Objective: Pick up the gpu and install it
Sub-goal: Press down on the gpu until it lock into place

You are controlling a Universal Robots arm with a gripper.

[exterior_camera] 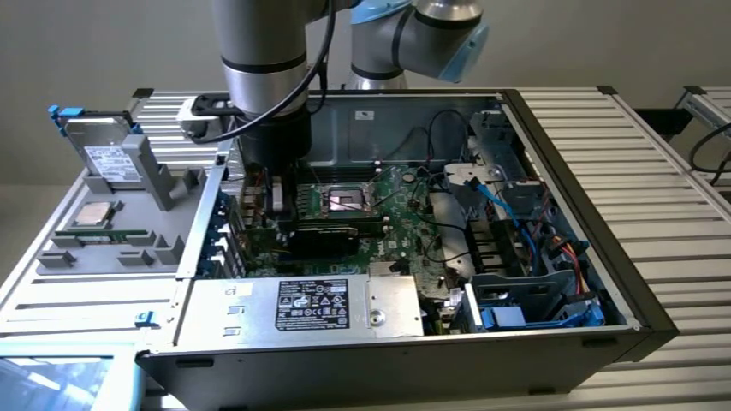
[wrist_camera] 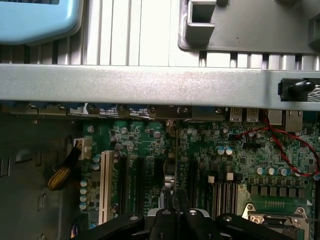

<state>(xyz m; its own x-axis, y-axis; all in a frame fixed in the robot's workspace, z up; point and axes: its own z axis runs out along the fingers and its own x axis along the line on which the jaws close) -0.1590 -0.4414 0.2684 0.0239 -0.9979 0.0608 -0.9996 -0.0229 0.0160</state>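
— Gpu [wrist_camera: 174,172] location?
— Edge-on by the gripper's [wrist_camera: 176,209] fingers, which are closed and empty, upright at the motherboard [wrist_camera: 140,145] slots.
— Seated?
— Cannot tell. The exterior view shows it low inside the case [exterior_camera: 549,342], just beside the socket [exterior_camera: 342,201]. Farther off, a drive [exterior_camera: 109,158] stands outside the case.

Arm: silver and black tube with pale blue joint caps, entering from the top centre of the exterior view and dropping straight down into the upper left-centre of the frame.
Wrist: vertical, its black lower section pointing downward, a black cable running along it.
Claw [wrist_camera: 176,212]: at the bottom centre of the wrist view, black linkage spread to both sides, the two fingers [wrist_camera: 167,200] drawn tight together with nothing between them.
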